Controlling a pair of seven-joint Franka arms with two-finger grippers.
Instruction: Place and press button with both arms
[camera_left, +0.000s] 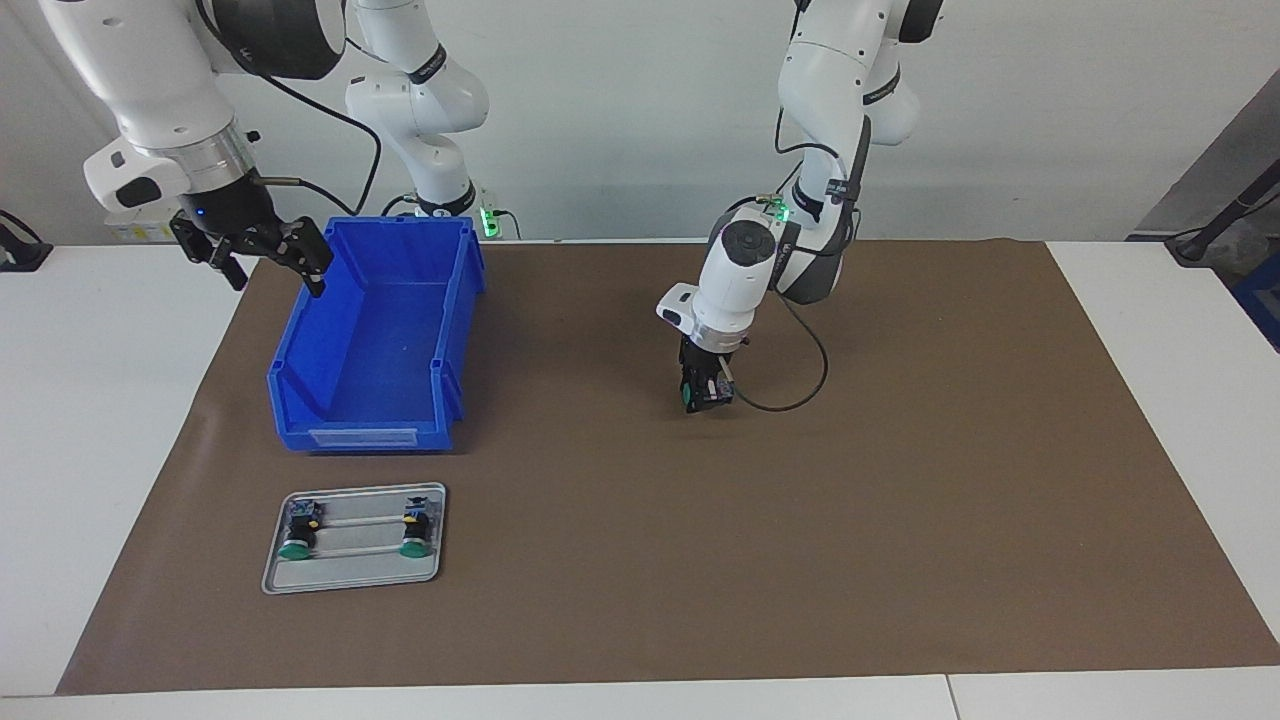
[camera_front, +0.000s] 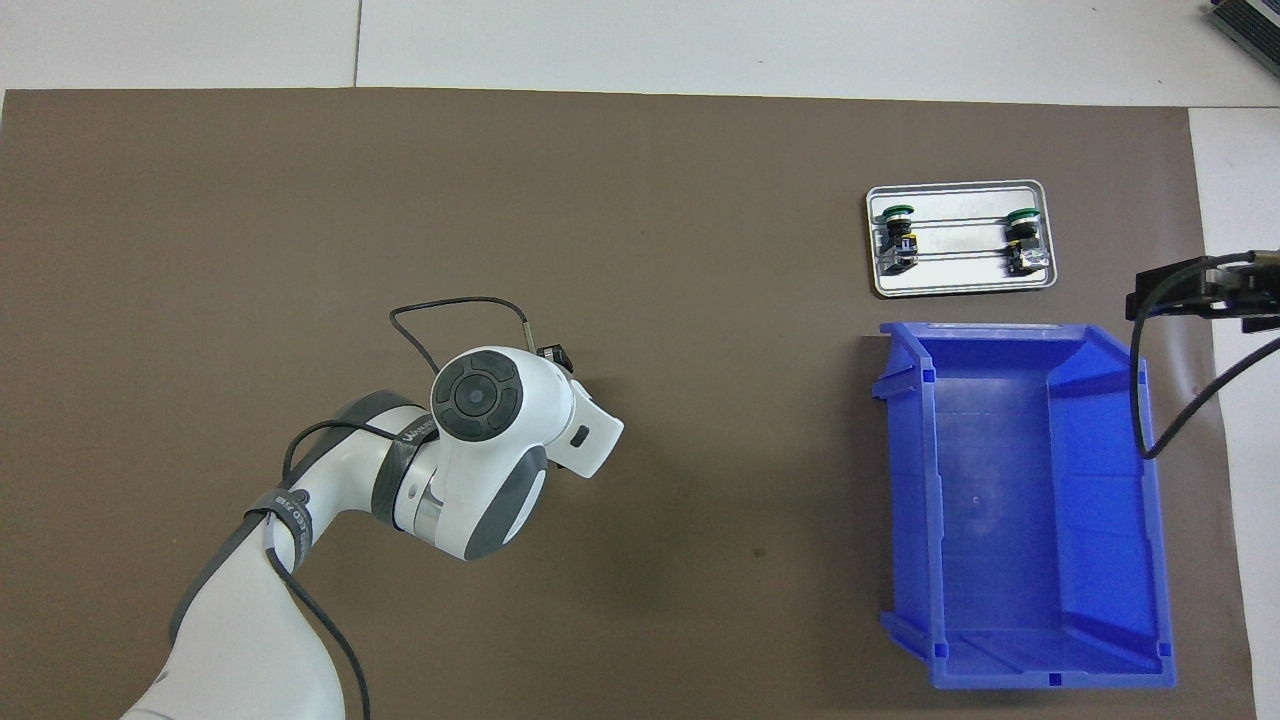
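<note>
My left gripper (camera_left: 705, 392) points down, low over the middle of the brown mat (camera_left: 900, 500), shut on a button (camera_left: 692, 403) whose green cap shows at the fingertips. In the overhead view the left wrist (camera_front: 490, 400) hides the gripper and the button. Two more buttons (camera_left: 297, 530) (camera_left: 415, 528) lie in a small metal tray (camera_left: 350, 585), green caps pointing away from the robots; they also show in the overhead view (camera_front: 897, 235) (camera_front: 1025, 240). My right gripper (camera_left: 265, 255) is open and empty, raised beside the blue bin's outer corner on the tray side.
An empty blue plastic bin (camera_left: 450, 360) stands toward the right arm's end of the table, nearer to the robots than the tray (camera_front: 960, 290). A black cable (camera_left: 800, 390) loops from the left wrist over the mat.
</note>
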